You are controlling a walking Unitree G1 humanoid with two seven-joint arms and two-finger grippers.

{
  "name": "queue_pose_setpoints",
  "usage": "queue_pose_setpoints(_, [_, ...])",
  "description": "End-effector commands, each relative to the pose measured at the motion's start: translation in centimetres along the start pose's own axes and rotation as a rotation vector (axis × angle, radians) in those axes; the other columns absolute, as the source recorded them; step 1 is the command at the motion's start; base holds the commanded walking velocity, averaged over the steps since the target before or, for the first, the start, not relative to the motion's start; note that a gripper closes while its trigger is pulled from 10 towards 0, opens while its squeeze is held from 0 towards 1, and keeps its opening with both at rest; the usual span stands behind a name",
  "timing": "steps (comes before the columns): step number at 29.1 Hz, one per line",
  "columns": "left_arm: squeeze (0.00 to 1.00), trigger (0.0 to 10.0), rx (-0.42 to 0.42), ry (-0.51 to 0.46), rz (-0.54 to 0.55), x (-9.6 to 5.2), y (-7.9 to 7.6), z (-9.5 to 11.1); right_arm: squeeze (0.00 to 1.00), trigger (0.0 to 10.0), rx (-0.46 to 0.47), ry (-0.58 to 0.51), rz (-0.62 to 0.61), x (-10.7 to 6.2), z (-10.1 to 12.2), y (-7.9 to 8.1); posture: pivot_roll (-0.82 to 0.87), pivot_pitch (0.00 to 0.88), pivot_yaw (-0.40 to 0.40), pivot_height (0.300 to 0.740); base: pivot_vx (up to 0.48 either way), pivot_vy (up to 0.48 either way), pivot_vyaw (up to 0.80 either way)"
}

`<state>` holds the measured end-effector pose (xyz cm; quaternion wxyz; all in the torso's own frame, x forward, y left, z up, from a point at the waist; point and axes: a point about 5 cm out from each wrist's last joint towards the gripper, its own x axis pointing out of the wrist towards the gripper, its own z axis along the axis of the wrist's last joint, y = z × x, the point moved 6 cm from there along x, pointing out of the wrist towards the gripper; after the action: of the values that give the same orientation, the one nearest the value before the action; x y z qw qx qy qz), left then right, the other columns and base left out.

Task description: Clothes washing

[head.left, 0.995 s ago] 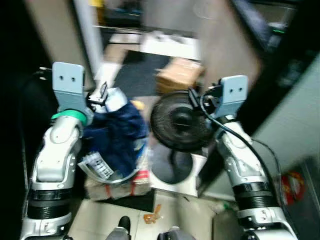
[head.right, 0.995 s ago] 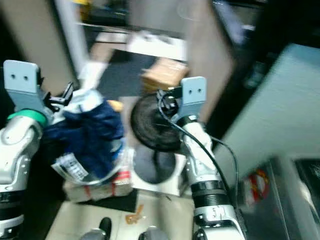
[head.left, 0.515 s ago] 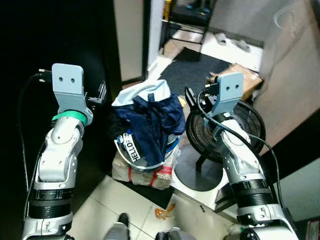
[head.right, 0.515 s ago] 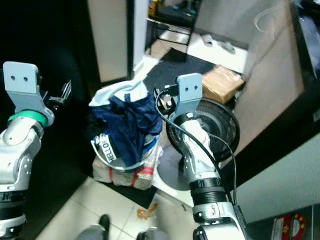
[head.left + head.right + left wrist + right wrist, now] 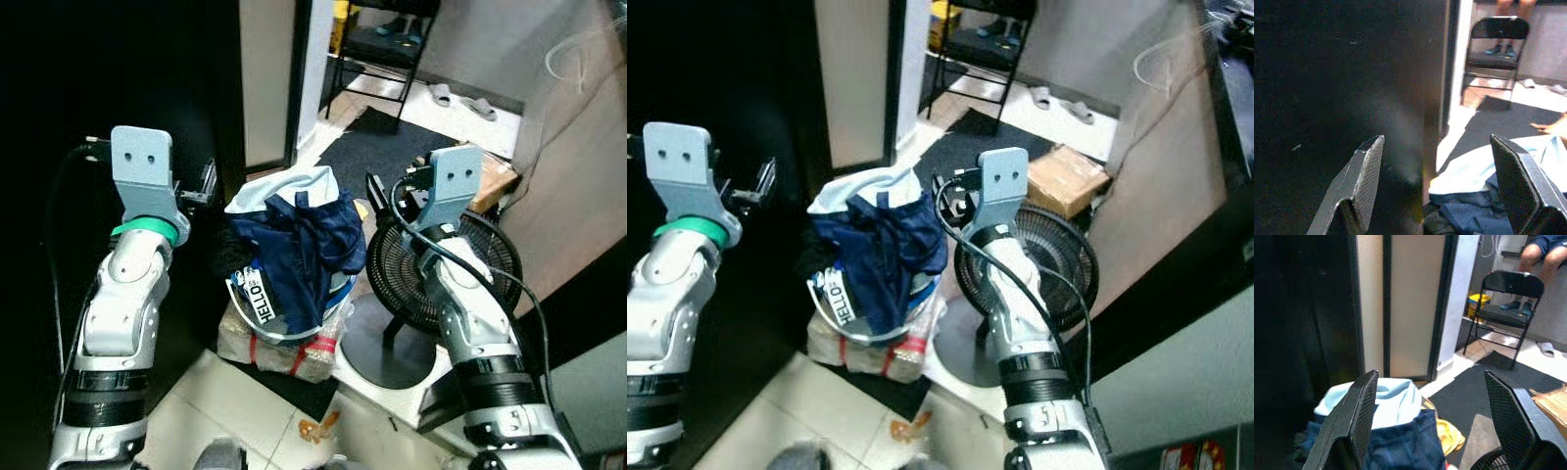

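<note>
Your laundry basket (image 5: 279, 338) sits on the floor straight ahead at about 12 o'clock, between the two raised arms and resting on a wrapped bundle (image 5: 279, 345). The left pincer (image 5: 201, 186) is up at roughly 10 o'clock of the pile, its fingers spread wide with nothing between them. The right pincer (image 5: 377, 196) is at about 2 o'clock of the pile, just beside it, also spread wide and empty.

From the head you see the black floor fan (image 5: 446, 279) right behind the right arm, a cardboard box (image 5: 1063, 181) beyond it, and the dark mat (image 5: 392, 147) toward the doorway. The right wrist view adds a folding chair (image 5: 1508, 308) with a person's legs (image 5: 1542, 257) above it, and something yellow (image 5: 1447, 438) tucked beside the clothes. The left wrist view is mostly dark wall, with the same chair far off.

The clothes (image 5: 299, 245) are heaped above the rim: navy fabric on top, a pale blue piece (image 5: 284, 191) at the back, and a white strip printed with black letters hanging down the front.
</note>
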<state>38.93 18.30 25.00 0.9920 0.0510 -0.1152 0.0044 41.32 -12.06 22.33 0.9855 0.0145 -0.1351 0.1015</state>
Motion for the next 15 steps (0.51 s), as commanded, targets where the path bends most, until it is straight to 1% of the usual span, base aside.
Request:
queue_pose_setpoints(1, [0.0,10.0,0.013,0.015,0.0,-0.08,0.0,-0.61,0.0,10.0,0.024,0.028,-0.017,-0.09,-0.86,-0.25,0.04,0.062,-0.069,0.74,0.458,0.0,0.0])
queue_pose_setpoints(10, [0.0,10.0,0.012,0.017,-0.008,0.02,-0.26,-0.81,0.0,10.0,0.023,0.041,-0.022,-0.24,-1.35,-0.31,0.04,0.063,-0.067,0.74,0.457,0.0,0.0])
queue_pose_setpoints(14, [0.0,10.0,0.01,0.02,-0.01,0.04,-0.29,-0.89,0.0,10.0,0.029,0.054,-0.03,-0.3,-1.69,-0.6,0.04,0.063,-0.066,0.74,0.43,0.0,0.0])
queue_pose_setpoints(15, [0.0,10.0,0.009,0.023,-0.01,0.05,-0.29,-0.95,0.0,10.0,0.03,0.057,-0.033,-0.3,-1.78,-0.67,0.04,0.063,-0.066,0.74,0.337,0.0,-0.69])
